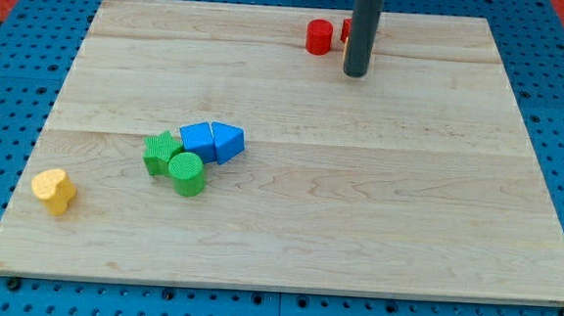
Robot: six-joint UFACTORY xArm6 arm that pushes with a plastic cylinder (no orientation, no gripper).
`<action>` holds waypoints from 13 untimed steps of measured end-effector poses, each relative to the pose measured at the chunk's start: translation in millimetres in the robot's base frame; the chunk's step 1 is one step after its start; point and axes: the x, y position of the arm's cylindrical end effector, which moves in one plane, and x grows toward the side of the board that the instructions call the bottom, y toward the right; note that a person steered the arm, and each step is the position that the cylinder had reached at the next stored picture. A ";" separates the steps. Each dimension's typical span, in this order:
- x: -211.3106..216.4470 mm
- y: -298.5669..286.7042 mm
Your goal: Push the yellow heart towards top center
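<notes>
The yellow heart [53, 190] lies near the board's left edge, low in the view. My tip [355, 74] rests on the board near the view's top, right of centre. It is far from the heart, up and to the right of it. A red cylinder [318, 37] stands just left of the rod. A second red block [347, 30] is mostly hidden behind the rod.
A cluster sits left of centre: a green star [162, 152], a green cylinder [187, 173], a blue cube [198, 138] and a blue triangular block [228, 141], all touching. The wooden board [377, 203] lies on a blue perforated surface [2, 82].
</notes>
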 end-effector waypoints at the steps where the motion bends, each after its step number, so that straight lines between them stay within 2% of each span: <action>1: 84.3 3.3; 2: 184.9 -50.6; 3: 244.4 -165.4; 4: 252.2 -307.5; 5: 227.9 -363.3; 6: 175.8 -337.2; 7: 191.4 -323.4; 8: 204.4 -274.9; 9: 173.7 -284.6; 10: 123.1 -309.1; 11: 85.5 -273.6; 12: 52.0 -270.5; 13: 39.0 -286.3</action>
